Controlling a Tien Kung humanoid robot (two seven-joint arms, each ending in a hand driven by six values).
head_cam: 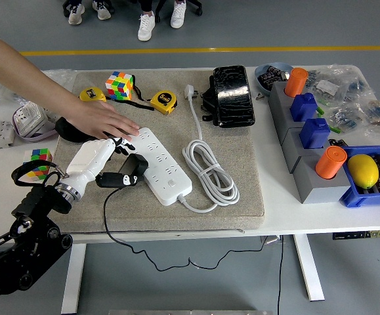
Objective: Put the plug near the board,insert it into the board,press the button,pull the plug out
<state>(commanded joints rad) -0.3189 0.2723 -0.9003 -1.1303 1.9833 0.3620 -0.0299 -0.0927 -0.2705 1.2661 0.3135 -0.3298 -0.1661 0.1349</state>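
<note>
Now left hand fingers opening off black plug, touching white power strip; person's hand pressing strip's far end.

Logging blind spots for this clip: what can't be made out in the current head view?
- Plug prongs: hidden under the plug's body and the left hand, so whether they sit in the power strip is unclear.
- Power strip's far end: covered by the person's hand.
- Strip's button: too small to read its state.
- Right arm: outside the frame.
</note>
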